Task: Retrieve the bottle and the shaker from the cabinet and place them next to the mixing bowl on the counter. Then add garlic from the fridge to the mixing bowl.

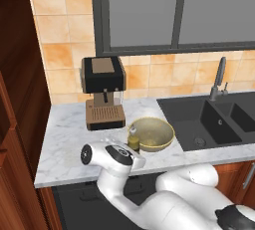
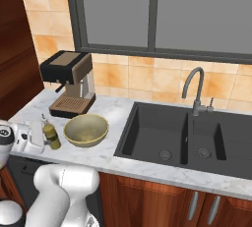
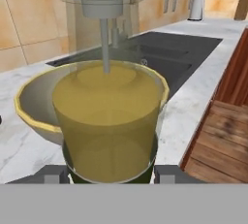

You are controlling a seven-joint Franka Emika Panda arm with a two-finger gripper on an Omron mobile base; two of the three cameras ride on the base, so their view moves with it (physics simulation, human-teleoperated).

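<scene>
Olive-green bottle [image 2: 50, 136] upright, cap skyward, hand [image 3: 110, 172] clamped on it beside mixing bowl [image 2: 86, 129].

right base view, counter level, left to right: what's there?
gripper → bottle → mixing bowl → sink → faucet. Coffee machine left out: it sits behind, overlapping the bottle and bowl span.
</scene>
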